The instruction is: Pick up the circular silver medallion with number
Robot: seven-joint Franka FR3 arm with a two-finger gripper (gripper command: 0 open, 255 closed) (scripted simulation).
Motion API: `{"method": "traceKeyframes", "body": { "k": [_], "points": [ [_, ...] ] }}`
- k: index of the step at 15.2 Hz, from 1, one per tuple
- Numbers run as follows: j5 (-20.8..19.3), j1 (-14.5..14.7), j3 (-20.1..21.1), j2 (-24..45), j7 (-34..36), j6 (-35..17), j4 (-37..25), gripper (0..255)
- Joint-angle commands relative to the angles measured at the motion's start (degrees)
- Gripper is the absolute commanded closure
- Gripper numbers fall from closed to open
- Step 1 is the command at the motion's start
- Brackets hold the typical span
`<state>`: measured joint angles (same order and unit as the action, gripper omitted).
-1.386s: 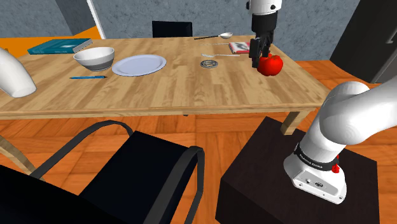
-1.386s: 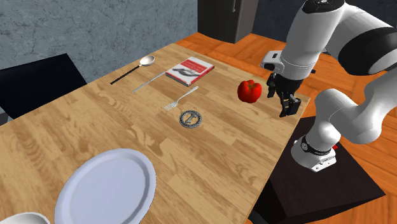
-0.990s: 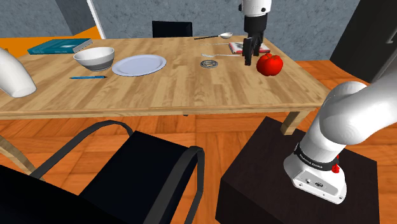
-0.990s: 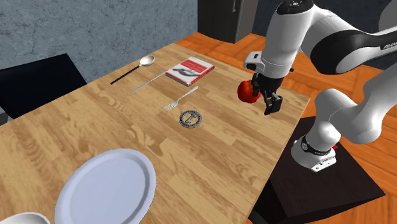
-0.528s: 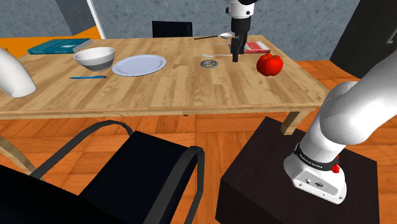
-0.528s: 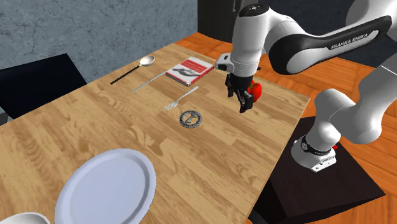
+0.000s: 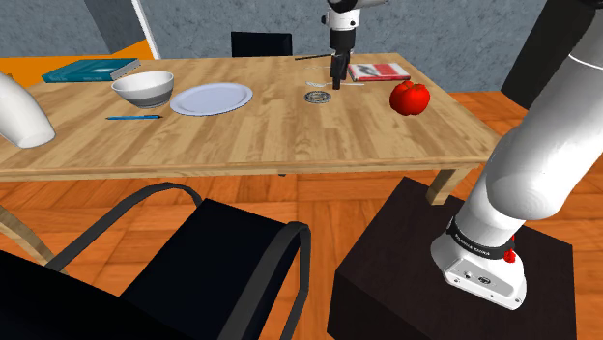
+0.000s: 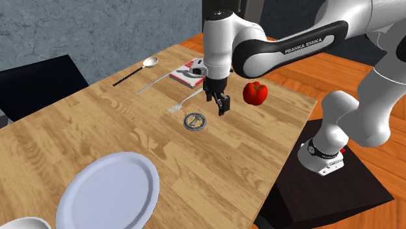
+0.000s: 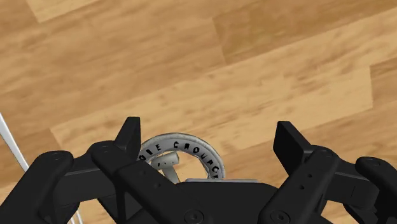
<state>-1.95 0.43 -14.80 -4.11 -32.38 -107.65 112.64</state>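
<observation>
**Shoulder view.** The wooden desk (image 7: pixel 242 135) carries one round silver medallion (image 7: pixel 316 97). At its 9 o'clock are one white plate (image 7: pixel 211 98), one white bowl (image 7: pixel 144 88) and one blue pen (image 7: pixel 133 117). One red fruit (image 7: pixel 410 98) sits at the medallion's 3 o'clock. There are two books, a teal book (image 7: pixel 92 70) and a red-and-white book (image 7: pixel 379 70). The jaws hang at the medallion's 1 o'clock, just beside it, and their gap is hard to make out here. There are two black chairs: the near chair (image 7: pixel 213 280), and the far chair (image 7: pixel 261 42), mostly hidden behind the desk. A white shape (image 7: pixel 19 111) is cut off at the 9 o'clock edge.

**Second exterior view.** One medallion (image 8: pixel 194 121) lies flat on the desk, with one fork (image 8: pixel 185 99) at its 11 o'clock and one spoon (image 8: pixel 135 70) farther off. The jaws hover at its 1 o'clock. The plate (image 8: pixel 108 190) at 7 o'clock is cut by the edge.

**Wrist view.** The two fingers (image 9: pixel 130 135) show the jaws wide apart. The medallion (image 9: pixel 180 156) lies between them, untouched and nearer one finger. Part of it is hidden behind the hand's black body, and its rim lettering is hard to read.
</observation>
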Motion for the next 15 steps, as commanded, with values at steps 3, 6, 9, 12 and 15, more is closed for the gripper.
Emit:
{"method": "traceKeyframes", "body": {
  "k": [3,6,9,12,15],
  "points": [
    [4.04,-0.71,-0.96,9.38,-6.69,-0.25,-9.28,0],
    [7.04,-1.78,-0.87,16.29,-10.88,0.67,-17.06,0],
    [7.16,-1.84,-0.74,16.62,-11.01,-1.52,-15.19,0],
    [7.35,-1.84,-0.68,17.07,-11.18,-3.68,-13.46,0],
    [7.46,-1.85,-0.65,17.35,-11.28,-4.80,-12.60,0]
  ]
}}
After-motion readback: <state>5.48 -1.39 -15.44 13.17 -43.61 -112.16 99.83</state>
